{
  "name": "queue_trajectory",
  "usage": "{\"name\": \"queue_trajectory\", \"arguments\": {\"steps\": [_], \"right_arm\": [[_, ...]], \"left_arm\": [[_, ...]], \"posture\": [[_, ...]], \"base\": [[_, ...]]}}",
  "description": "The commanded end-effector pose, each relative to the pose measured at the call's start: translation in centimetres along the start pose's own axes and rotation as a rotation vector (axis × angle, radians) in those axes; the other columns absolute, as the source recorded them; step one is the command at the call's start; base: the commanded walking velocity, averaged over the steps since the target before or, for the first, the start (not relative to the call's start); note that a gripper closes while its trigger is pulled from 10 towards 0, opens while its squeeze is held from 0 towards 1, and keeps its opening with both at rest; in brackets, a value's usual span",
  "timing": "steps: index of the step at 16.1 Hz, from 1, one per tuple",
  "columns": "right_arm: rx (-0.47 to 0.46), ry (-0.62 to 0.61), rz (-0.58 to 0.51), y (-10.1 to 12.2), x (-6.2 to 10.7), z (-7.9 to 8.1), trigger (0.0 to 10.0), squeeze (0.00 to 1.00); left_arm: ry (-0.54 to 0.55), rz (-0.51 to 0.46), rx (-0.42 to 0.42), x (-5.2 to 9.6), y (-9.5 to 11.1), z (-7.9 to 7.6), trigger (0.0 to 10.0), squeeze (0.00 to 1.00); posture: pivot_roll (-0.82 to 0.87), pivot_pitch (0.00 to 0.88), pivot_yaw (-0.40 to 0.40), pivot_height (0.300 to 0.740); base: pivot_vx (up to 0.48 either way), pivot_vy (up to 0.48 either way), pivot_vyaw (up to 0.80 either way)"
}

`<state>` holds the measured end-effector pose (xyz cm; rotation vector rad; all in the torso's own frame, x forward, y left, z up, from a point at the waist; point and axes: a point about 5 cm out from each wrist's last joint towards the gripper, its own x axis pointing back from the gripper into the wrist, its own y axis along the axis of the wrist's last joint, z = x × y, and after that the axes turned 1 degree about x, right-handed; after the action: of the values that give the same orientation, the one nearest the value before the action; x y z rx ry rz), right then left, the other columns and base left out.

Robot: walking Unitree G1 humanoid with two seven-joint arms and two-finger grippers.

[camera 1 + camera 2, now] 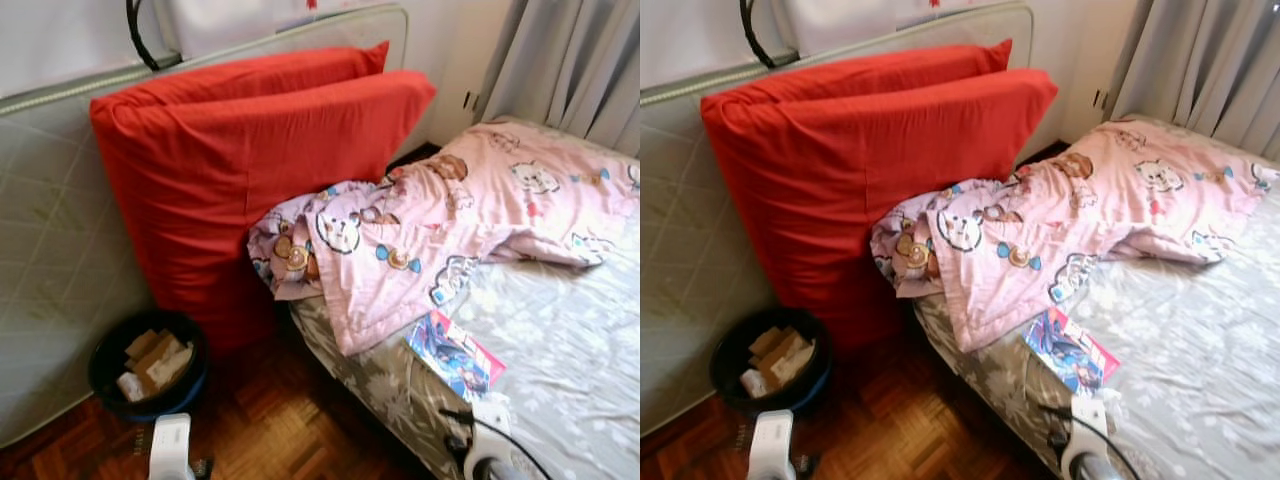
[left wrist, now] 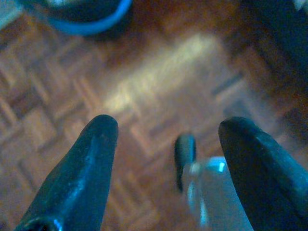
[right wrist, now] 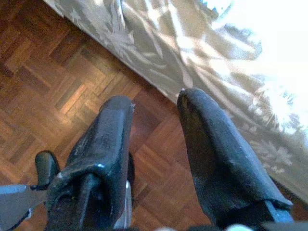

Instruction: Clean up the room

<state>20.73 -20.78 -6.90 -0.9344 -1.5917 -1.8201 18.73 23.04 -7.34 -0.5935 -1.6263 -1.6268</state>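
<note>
A crumpled pink cartoon-print blanket [image 1: 430, 220] lies across the bed's near corner and hangs over its edge. A colourful magazine [image 1: 455, 355] rests on the grey floral sheet [image 1: 570, 340] near the bed's edge. On the parquet stands a dark bin [image 1: 148, 365] with paper and cardboard scraps inside. My left arm [image 1: 170, 448] hangs low beside the bin. Its gripper [image 2: 168, 127] is open over the floor, the bin's blue rim [image 2: 91, 19] ahead of it. My right arm [image 1: 490, 450] hangs at the bed's edge, its gripper [image 3: 155, 101] open and holding nothing.
Two big red cushions [image 1: 250, 160] lean upright against a grey quilted mattress [image 1: 50, 250] by the wall. Grey curtains [image 1: 570, 60] hang at the back right. Parquet floor [image 1: 270, 420] runs between the bin and the bed.
</note>
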Motion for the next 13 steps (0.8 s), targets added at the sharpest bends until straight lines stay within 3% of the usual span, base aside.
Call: {"name": "queue_trajectory", "arguments": {"steps": [1,7,10,11,12,13], "right_arm": [[-0.012,0.001,-0.001,0.1,0.0,0.0,10.0,0.00],[-0.089,-0.022,-0.238,2.1,0.3,-0.1,10.0,0.00],[-0.108,-0.013,-0.309,2.6,0.5,-0.1,10.0,0.00],[-0.127,0.002,-0.357,2.9,0.6,0.0,10.0,0.00],[-0.131,0.007,-0.380,3.0,0.7,0.0,10.0,0.00],[-0.133,0.015,-0.400,3.1,0.8,0.1,10.0,0.00]], "left_arm": [[0.010,-0.004,-0.023,0.0,0.2,0.1,10.0,0.00],[0.003,-0.229,0.062,0.3,2.1,0.0,10.0,0.00],[-0.014,-0.270,0.057,0.4,2.5,-0.1,10.0,0.00],[-0.038,-0.599,0.030,0.8,10.5,-0.5,10.0,0.00],[-0.054,-0.828,0.020,2.1,15.0,-0.8,10.0,0.00],[-0.059,-0.837,0.042,2.2,15.7,-0.8,10.0,0.00]], "posture": [[0.00,0.000,-0.002,0.740],[-0.01,0.000,-0.003,0.740],[-0.01,0.000,-0.001,0.740],[-0.01,0.000,0.002,0.740],[-0.01,0.000,0.003,0.740],[-0.01,0.000,0.004,0.740]], "base": [[0.000,0.000,0.00],[0.000,0.000,0.00],[0.000,0.000,0.00],[0.000,0.000,0.00],[0.000,0.000,0.00],[0.000,0.000,0.00]]}}
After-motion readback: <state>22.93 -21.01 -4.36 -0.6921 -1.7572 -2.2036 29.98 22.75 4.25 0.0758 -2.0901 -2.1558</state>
